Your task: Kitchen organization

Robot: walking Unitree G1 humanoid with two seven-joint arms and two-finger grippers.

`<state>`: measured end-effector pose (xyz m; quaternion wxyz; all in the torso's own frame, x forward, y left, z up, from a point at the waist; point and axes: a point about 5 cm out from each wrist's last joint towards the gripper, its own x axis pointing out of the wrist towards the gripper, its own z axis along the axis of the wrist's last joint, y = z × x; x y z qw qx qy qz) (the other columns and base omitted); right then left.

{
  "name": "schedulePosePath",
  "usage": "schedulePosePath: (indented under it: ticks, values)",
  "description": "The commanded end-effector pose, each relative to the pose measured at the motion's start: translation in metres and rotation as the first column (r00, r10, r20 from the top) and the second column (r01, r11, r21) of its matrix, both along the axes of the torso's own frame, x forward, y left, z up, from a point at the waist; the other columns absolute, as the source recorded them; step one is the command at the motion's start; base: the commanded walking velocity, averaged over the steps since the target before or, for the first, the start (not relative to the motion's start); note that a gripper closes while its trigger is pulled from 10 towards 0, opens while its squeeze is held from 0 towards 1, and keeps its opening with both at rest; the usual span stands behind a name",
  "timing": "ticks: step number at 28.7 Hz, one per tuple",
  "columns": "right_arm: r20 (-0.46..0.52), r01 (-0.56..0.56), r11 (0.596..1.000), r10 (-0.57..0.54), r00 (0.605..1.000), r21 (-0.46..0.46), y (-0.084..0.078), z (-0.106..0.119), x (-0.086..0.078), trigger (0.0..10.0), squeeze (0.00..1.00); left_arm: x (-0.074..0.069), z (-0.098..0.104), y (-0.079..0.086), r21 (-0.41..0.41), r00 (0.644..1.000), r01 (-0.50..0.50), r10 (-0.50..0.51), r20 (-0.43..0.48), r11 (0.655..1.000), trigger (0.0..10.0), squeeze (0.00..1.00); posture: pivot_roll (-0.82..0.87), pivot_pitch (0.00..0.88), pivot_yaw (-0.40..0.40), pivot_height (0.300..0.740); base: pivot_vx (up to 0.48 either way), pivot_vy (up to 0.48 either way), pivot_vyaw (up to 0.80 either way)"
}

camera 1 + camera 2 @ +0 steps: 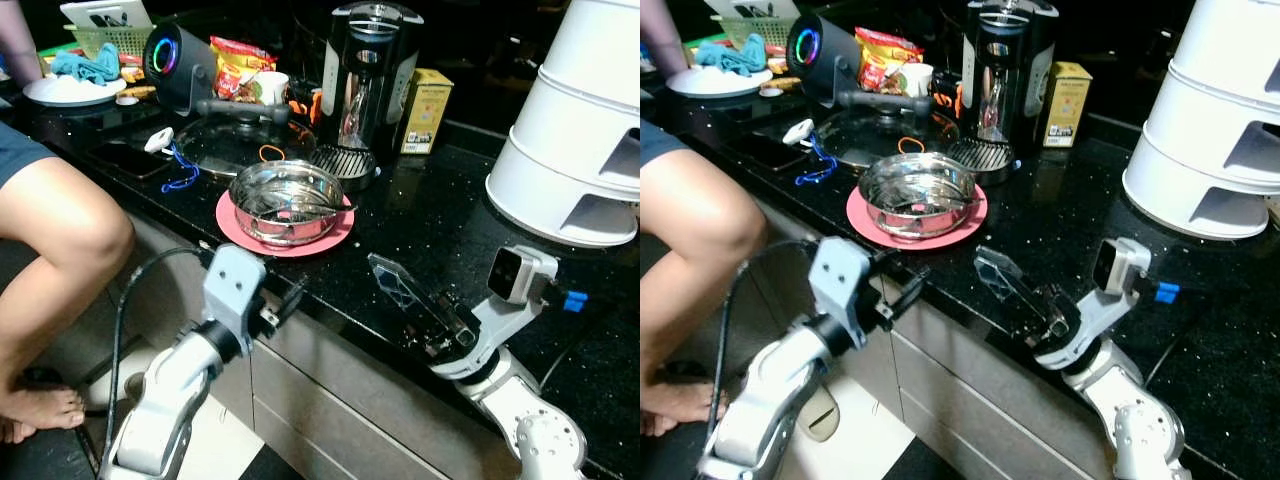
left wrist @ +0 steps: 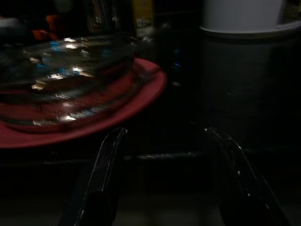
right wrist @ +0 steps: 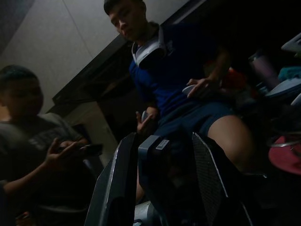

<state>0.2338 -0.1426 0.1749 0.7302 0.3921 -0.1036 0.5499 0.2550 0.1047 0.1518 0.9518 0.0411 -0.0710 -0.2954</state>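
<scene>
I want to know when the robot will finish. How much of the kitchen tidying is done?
Nothing looks put away yet. The steel bowl sits on its red mat, and the glass lid, snack bag and yellow box crowd the black counter. In hand: the left gripper, jaws open, is level with the counter edge, facing the mat. The right gripper hovers open over the counter. Everything is left.

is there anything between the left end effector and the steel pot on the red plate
Nothing visible does. The left end effector is at the counter's front edge with its fingers open, and only bare black counter separates it from the red plate holding the steel pot.
</scene>
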Motion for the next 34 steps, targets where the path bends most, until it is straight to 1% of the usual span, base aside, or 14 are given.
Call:
schedulePosePath:
  ticks: [1,2,3,5,6,8,11,13,17,28,34]
  values:
    - [-0.066,-0.025,1.0,0.025,0.997,-0.007,-0.002,-0.013,-0.007,10.0,0.0,-0.012,-0.002,-0.013,-0.027,0.996,0.087,-0.088,-0.033,0.996,10.0,0.0,-0.01,0.0,-0.042,0.74,0.0,0.0,0.0]
    - [-0.072,-0.043,0.999,0.042,0.997,-0.011,-0.002,-0.014,-0.01,10.0,0.0,-0.017,-0.003,-0.018,-0.043,0.99,0.128,-0.13,-0.048,0.991,10.0,0.0,-0.01,0.0,-0.041,0.74,0.0,0.0,0.0]
    - [-0.072,-0.043,0.999,0.042,0.997,-0.011,-0.002,-0.014,-0.01,10.0,0.0,-0.017,-0.003,-0.018,-0.043,0.99,0.128,-0.13,-0.048,0.991,10.0,0.0,-0.01,0.0,-0.041,0.74,0.0,0.0,0.0]
    - [-0.078,-0.083,0.996,0.081,0.994,-0.024,0.0,-0.016,-0.015,10.0,0.0,-0.026,-0.003,-0.025,-0.057,0.977,0.2,-0.204,-0.064,0.978,10.0,0.0,-0.01,0.0,-0.034,0.74,0.0,0.0,0.0]
    - [-0.078,-0.083,0.996,0.081,0.994,-0.024,0.0,-0.016,-0.015,10.0,0.0,-0.026,-0.003,-0.025,-0.057,0.977,0.2,-0.204,-0.064,0.978,10.0,0.0,-0.01,0.0,-0.034,0.74,0.0,0.0,0.0]
    - [-0.092,-0.126,0.991,0.122,0.988,-0.036,0.006,-0.021,-0.021,10.0,0.0,-0.031,-0.004,-0.028,-0.072,0.964,0.249,-0.255,-0.082,0.966,10.0,0.0,-0.01,0.0,-0.03,0.74,0.0,0.0,0.0]
    - [-0.112,-0.171,0.984,0.165,0.98,-0.051,0.015,-0.027,-0.027,10.0,0.0,-0.032,-0.004,-0.026,-0.08,0.958,0.263,-0.27,-0.1,0.961,10.0,0.0,-0.01,0.0,-0.025,0.74,0.0,0.0,0.0]
    - [-0.121,-0.181,0.982,0.174,0.977,-0.048,0.018,-0.029,-0.029,10.0,0.0,-0.033,-0.007,-0.024,-0.082,0.954,0.268,-0.276,-0.116,0.96,10.0,0.0,-0.01,0.0,-0.019,0.74,0.0,0.0,0.0]
    - [-0.124,-0.175,0.984,0.169,0.978,-0.036,0.015,-0.029,-0.029,10.0,0.0,-0.035,-0.008,-0.023,-0.106,0.948,0.274,-0.287,-0.137,0.956,10.0,0.0,-0.02,0.0,-0.012,0.74,0.0,0.0,0.0]
    - [-0.139,-0.208,0.978,0.202,0.969,-0.026,0.018,-0.032,-0.031,10.0,0.0,-0.037,-0.01,-0.024,-0.148,0.91,0.347,-0.371,-0.186,0.926,10.0,0.0,-0.02,0.0,-0.002,0.74,0.0,0.0,0.0]
    - [-0.141,-0.219,0.975,0.213,0.967,-0.03,0.018,-0.032,-0.033,10.0,0.0,-0.037,-0.01,-0.023,-0.154,0.905,0.353,-0.378,-0.193,0.923,10.0,0.0,-0.02,0.0,-0.002,0.74,0.0,0.0,0.0]
